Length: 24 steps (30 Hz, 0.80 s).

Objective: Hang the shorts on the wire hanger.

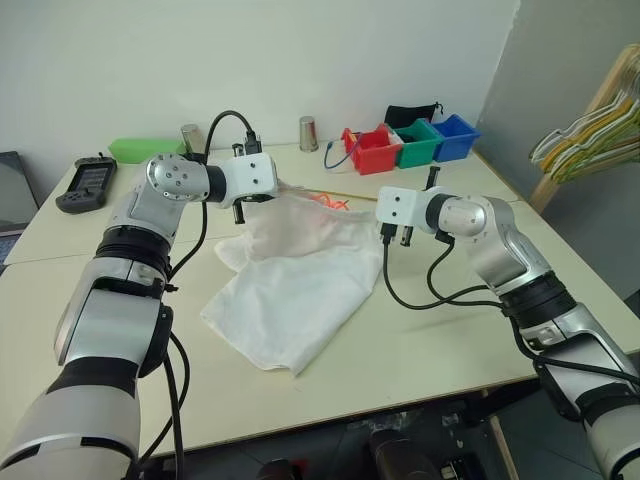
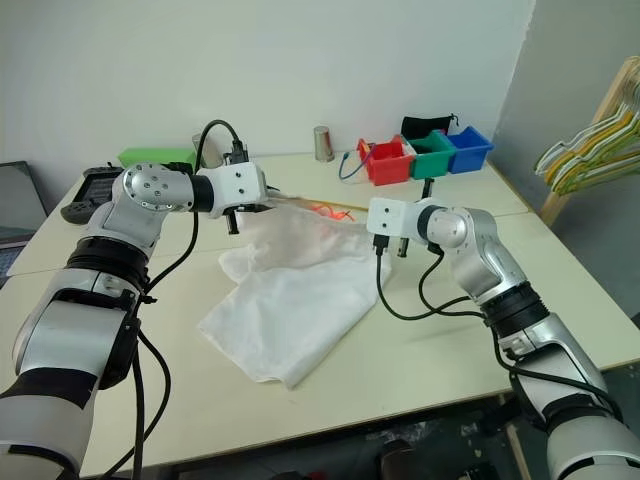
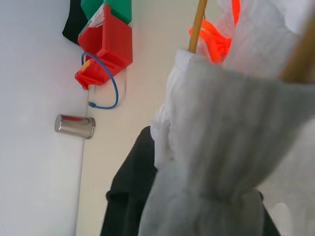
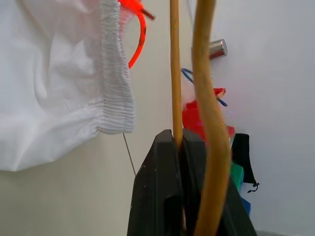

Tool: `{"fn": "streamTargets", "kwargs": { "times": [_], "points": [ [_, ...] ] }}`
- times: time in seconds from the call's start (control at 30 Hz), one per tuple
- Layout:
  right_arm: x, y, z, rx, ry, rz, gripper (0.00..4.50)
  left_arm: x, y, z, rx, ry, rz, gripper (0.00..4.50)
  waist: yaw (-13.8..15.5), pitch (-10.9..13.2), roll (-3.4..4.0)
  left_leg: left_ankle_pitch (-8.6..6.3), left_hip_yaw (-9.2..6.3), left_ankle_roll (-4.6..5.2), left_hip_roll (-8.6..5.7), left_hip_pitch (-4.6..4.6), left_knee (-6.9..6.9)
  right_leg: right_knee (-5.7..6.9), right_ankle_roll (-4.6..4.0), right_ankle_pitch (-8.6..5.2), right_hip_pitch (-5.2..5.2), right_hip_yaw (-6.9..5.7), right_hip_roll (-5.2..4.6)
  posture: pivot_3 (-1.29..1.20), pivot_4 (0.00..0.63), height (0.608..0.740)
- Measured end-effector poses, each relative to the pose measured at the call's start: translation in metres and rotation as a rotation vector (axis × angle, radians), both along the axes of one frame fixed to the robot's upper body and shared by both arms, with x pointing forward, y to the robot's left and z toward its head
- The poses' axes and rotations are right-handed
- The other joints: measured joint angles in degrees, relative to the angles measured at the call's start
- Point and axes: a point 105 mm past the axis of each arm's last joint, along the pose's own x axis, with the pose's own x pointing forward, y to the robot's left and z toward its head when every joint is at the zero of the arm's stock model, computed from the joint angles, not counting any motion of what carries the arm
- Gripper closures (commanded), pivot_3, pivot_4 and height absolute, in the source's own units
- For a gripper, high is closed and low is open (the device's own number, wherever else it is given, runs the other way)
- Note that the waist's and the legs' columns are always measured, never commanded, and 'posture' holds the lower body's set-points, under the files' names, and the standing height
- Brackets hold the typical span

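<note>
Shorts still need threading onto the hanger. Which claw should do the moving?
Probably the left claw: it is shut on the shorts at the waistband. The right claw is shut on the wire hanger, steadying it.

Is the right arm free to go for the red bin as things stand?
Probably not: the right gripper is shut on the wire hanger, and the red bin sits further back on the table.

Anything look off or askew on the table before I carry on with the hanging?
Nothing spilled or damaged. The white thin-fabric shorts lie crumpled, one end lifted, bunched in the left gripper. The yellowish-tan wire hanger is pinched in the right gripper, its far end already inside the waistband.
</note>
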Motion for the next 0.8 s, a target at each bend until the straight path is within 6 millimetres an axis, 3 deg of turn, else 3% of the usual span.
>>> {"fn": "streamTargets", "kwargs": {
  "times": [0.37, 0.63, 0.8],
  "points": [
    [-0.001, 0.0, -0.001, -0.018, 0.001, 0.012, 4.5, -0.003, 0.0, -0.007, 0.024, 0.009, -0.013, 4.49, 0.1, 0.0, 0.0, 0.0, -0.03, 0.0, 0.0, 0.0, 0.01, 0.02, 0.0, 0.0, 0.0, 0.0, -0.01, -0.08, 0.0, 0.74],
    [-0.005, 0.011, -0.002, -0.024, 0.005, 0.087, 2.82, -0.006, -0.001, -0.017, 0.021, 0.025, -0.006, 4.5, 0.2, 0.0, -0.02, 0.0, -0.1, 0.0, 0.0, 0.0, 0.03, 0.05, 0.0, 0.0, 0.0, -0.01, -0.02, -0.07, 0.0, 0.74],
    [-0.009, 0.001, 0.002, -0.058, 0.021, 0.095, 1.67, -0.01, -0.003, -0.018, -0.023, 0.011, -0.011, 4.5, 0.3, 0.0, -0.02, 0.0, -0.23, 0.0, 0.01, 0.0, 0.04, 0.06, 0.0, 0.0, 0.01, -0.01, -0.09, -0.09, 0.0, 0.74]
  ]
}}
